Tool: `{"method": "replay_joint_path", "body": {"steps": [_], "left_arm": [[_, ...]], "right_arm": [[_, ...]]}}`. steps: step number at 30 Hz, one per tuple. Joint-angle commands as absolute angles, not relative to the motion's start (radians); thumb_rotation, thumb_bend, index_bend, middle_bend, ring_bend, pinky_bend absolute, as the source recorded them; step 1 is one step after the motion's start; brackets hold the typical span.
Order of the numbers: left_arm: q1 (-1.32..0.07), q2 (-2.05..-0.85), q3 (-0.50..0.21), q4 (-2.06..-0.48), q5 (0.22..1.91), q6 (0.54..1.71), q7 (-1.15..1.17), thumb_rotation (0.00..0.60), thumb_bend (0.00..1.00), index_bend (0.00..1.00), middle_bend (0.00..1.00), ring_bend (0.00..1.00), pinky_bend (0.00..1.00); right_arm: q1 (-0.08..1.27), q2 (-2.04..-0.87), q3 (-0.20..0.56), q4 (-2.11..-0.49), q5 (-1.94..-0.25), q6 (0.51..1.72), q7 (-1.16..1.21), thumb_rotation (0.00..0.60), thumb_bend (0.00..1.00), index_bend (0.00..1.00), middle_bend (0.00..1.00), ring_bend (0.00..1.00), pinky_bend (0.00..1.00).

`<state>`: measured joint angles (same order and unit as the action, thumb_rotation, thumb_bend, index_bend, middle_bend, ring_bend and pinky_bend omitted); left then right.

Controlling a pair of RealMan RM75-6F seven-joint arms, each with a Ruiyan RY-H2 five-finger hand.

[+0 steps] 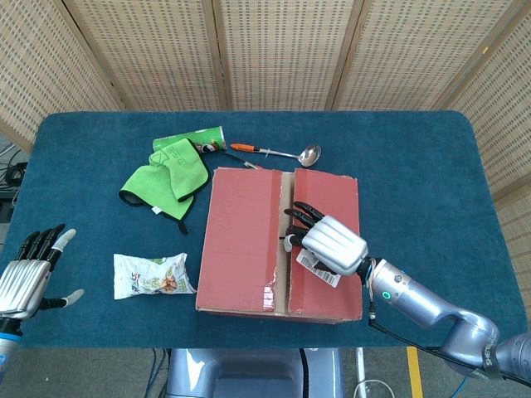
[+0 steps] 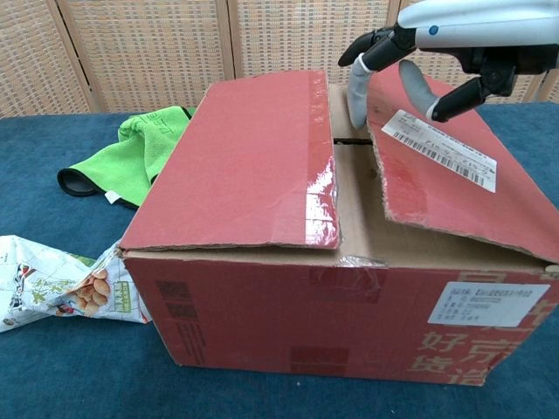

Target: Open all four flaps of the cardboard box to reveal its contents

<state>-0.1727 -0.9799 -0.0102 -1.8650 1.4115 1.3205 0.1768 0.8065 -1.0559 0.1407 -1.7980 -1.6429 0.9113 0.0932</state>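
The inside of the cardboard box [image 1: 278, 245] is hiding from us. Only tan inner flaps are showing in the gap between its two top flaps, so nothing inside can be made out. In the chest view the right hand [image 2: 410, 61] is getting cut off by the top edge, and only some fingers [image 2: 358, 83] are showing. In the head view the left hand [image 1: 25, 278] is sitting at the bottom left corner, and its arm is running off the picture. Part of the green can [image 1: 192, 139] is lying under the green cloth [image 1: 164, 178].

The box is sitting in the middle of the table, close to the front edge. The right hand is reaching over the right flap [image 2: 445, 183], with fingertips curling at that flap's inner edge by the gap. I cannot tell if it is really gripping the flap. That flap is tilting up a little, and a white label [image 2: 441, 148] is sticking on it. The left hand is holding nothing, with fingers spread apart.

A snack bag [image 1: 153, 275] is lying just left of the box. A ladle [image 1: 278, 152] is lying behind the box.

The blue table [image 1: 415, 166] is looking soft like carpet. Woven screens [image 1: 274, 50] are standing behind it.
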Motion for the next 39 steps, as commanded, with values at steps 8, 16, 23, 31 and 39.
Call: {"method": "replay_joint_path", "body": {"steps": [8, 16, 23, 31, 39], "left_arm": [[-0.175, -0.977, -0.014, -1.867, 1.419, 1.326, 0.174, 0.515, 0.13, 0.06, 0.00, 0.00, 0.00], [-0.178, -0.977, -0.014, -1.869, 1.426, 1.325, 0.174, 0.515, 0.13, 0.06, 0.00, 0.00, 0.00], [-0.183, -0.977, -0.013, -1.871, 1.428, 1.318, 0.174, 0.515, 0.13, 0.06, 0.00, 0.00, 0.00], [-0.188, -0.981, -0.017, -1.869, 1.426, 1.315, 0.182, 0.515, 0.13, 0.06, 0.00, 0.00, 0.00], [-0.189, -0.981, -0.017, -1.868, 1.415, 1.310, 0.187, 0.515, 0.13, 0.06, 0.00, 0.00, 0.00]], "right_arm": [[0.805, -1.005, 0.150, -1.832, -1.647, 0.937, 0.090, 0.600, 1.00, 0.46, 0.45, 0.13, 0.00], [0.806, -0.952, 0.165, -1.872, -1.642, 0.948, 0.104, 0.600, 1.00, 0.46, 0.45, 0.13, 0.00], [0.802, -0.888, 0.178, -1.899, -1.633, 0.951, 0.116, 0.600, 1.00, 0.46, 0.45, 0.13, 0.00], [0.791, -0.835, 0.185, -1.898, -1.616, 0.955, 0.125, 0.600, 1.00, 0.46, 0.45, 0.13, 0.00], [0.763, -0.778, 0.184, -1.878, -1.604, 0.972, 0.148, 0.600, 1.00, 0.46, 0.45, 0.13, 0.00]]}}
